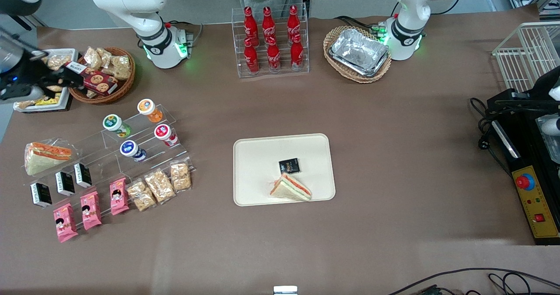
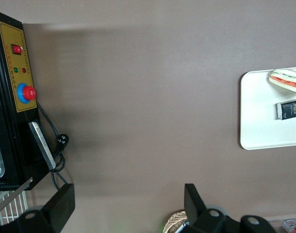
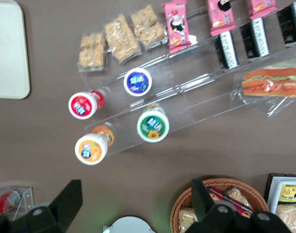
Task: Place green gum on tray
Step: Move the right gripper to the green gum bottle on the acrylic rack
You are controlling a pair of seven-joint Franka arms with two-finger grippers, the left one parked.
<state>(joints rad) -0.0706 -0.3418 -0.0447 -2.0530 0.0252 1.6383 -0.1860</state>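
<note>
Green gum (image 1: 114, 124) upright on the clear stepped display rack (image 1: 131, 148), upper step, toward the working arm's end of the counter (image 1: 393, 155). White cap with its green-yellow mark facing up. Orange-labelled bottle (image 1: 149, 110) beside it on the same step; red-labelled bottle (image 1: 165, 134) and blue-labelled bottle (image 1: 131, 149) one step lower, nearer the front camera. Below those, cereal bar packets (image 1: 159, 185), pink snack packets (image 1: 89, 209) and small black boxes (image 1: 64, 183) in rows; a wrapped sandwich (image 1: 46, 156) at the rack's end.

Tray (image 1: 253, 172) well apart from the rack, near the middle of the counter — already carrying a sandwich wedge (image 1: 290, 188) and a small black packet (image 1: 289, 166), with bare cream surface on the side toward the rack.

End effector (image 3: 136, 206) high above the rack, over the strip of counter between the gum bottles and the wicker snack basket (image 1: 103, 76). Fingers (image 3: 70, 199) spread wide, holding nothing — green gum (image 3: 153, 125) visible beneath, untouched.
</note>
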